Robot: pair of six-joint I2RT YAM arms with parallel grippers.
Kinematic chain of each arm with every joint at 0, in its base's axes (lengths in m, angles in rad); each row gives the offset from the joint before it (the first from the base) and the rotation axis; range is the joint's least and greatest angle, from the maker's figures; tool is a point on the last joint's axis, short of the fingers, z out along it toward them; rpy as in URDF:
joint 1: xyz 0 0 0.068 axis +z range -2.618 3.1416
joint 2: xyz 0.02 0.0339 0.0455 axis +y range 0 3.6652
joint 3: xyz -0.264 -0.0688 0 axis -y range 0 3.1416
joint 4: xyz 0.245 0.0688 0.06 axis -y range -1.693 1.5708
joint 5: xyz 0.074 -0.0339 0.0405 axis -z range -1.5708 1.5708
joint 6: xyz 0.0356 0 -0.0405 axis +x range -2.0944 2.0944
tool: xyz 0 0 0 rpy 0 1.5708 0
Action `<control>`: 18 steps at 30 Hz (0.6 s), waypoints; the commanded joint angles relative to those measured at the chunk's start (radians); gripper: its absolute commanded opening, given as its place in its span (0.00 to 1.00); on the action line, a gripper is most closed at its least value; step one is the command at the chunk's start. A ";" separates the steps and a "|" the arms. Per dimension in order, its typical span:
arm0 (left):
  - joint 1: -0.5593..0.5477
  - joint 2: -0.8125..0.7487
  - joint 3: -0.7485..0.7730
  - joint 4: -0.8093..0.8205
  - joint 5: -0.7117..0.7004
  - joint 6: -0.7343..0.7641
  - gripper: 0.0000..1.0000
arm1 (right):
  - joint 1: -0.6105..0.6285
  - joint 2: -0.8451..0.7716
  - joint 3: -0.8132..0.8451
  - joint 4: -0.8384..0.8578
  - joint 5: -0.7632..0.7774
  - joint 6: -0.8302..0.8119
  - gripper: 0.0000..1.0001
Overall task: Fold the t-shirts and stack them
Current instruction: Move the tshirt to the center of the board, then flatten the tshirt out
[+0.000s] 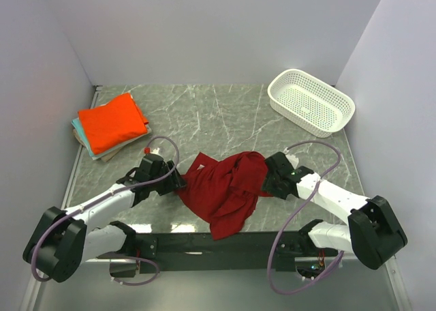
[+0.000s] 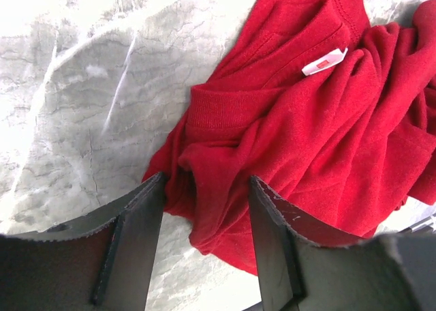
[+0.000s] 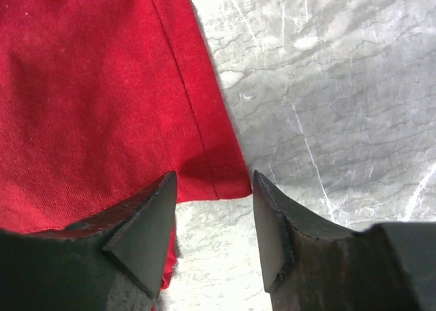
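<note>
A crumpled crimson red t-shirt (image 1: 228,188) lies in the middle of the table between my two arms. My left gripper (image 1: 178,181) is open at its left edge. In the left wrist view a fold of the red shirt (image 2: 300,134) sits between the spread fingers (image 2: 139,222), near the collar and its white label (image 2: 324,62). My right gripper (image 1: 267,180) is open at the shirt's right side. In the right wrist view a hemmed corner of the shirt (image 3: 102,99) lies just ahead of the open fingertips (image 3: 146,209). A folded orange t-shirt (image 1: 112,122) tops a stack with teal and tan ones.
A white perforated basket (image 1: 311,101) stands at the back right. The folded stack sits at the back left near the wall. The table is grey marble (image 1: 204,113). The arms' black base bar (image 1: 218,243) runs along the near edge.
</note>
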 commanded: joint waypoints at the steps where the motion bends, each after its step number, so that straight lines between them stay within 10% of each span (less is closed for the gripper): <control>1: 0.001 0.016 -0.001 0.055 0.028 -0.016 0.57 | -0.009 0.005 -0.028 0.006 0.044 0.031 0.54; 7: 0.001 0.052 -0.001 0.090 0.040 -0.016 0.45 | -0.018 0.020 -0.035 0.020 0.022 0.028 0.38; 12: 0.001 0.114 0.009 0.110 0.038 -0.007 0.02 | -0.021 0.030 -0.019 0.002 0.025 0.029 0.11; 18: 0.036 0.073 0.164 -0.017 -0.075 0.065 0.00 | -0.111 -0.058 0.099 -0.109 0.042 -0.029 0.00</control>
